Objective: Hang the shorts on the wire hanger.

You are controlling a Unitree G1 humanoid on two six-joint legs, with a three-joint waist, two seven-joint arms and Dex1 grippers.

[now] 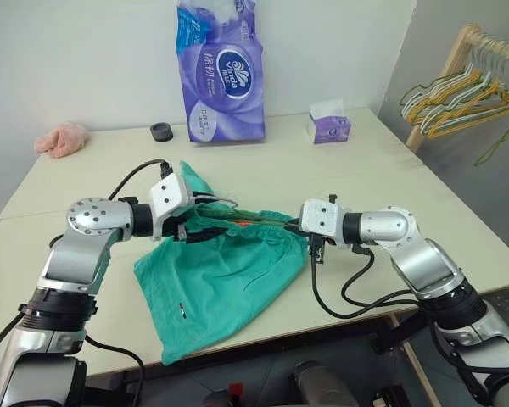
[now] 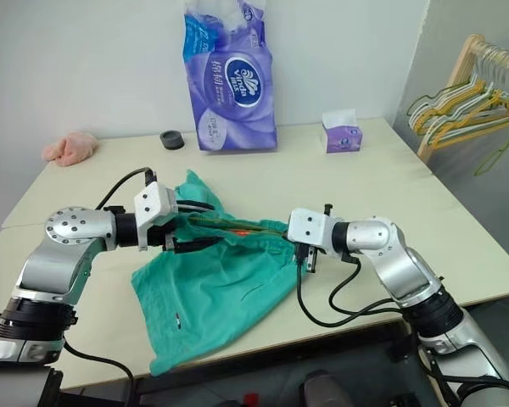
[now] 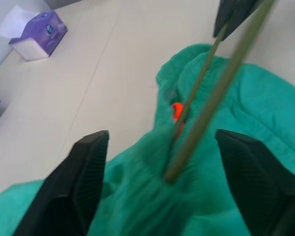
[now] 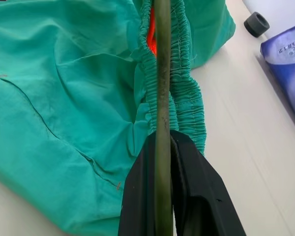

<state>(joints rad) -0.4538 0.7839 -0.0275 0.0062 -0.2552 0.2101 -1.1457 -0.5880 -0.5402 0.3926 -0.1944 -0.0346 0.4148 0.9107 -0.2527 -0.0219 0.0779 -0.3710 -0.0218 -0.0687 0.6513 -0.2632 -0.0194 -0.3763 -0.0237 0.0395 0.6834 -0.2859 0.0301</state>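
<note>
The teal-green shorts [image 1: 220, 280] lie spread on the table, and their gathered waistband [image 4: 187, 98] is threaded on the thin olive wire hanger [image 4: 162, 73]. My right gripper [image 4: 162, 140] is shut on the hanger's wire at the right end of the waistband. At the left end, my left gripper [image 3: 162, 137] is open. Its black fingers [image 3: 88, 167] stand wide apart on either side of the bunched cloth and the wires [image 3: 211, 98], gripping nothing. An orange tag [image 3: 176, 110] shows inside the waistband.
On the table's far side are a purple tissue pack [image 1: 220, 72], a small tissue box [image 1: 328, 127], a black ring [image 1: 161, 132] and a pink cloth [image 1: 62, 138]. A wooden rack with yellow and green hangers [image 1: 462, 93] stands at the right. The shorts' leg overhangs the table's near edge [image 1: 322, 326].
</note>
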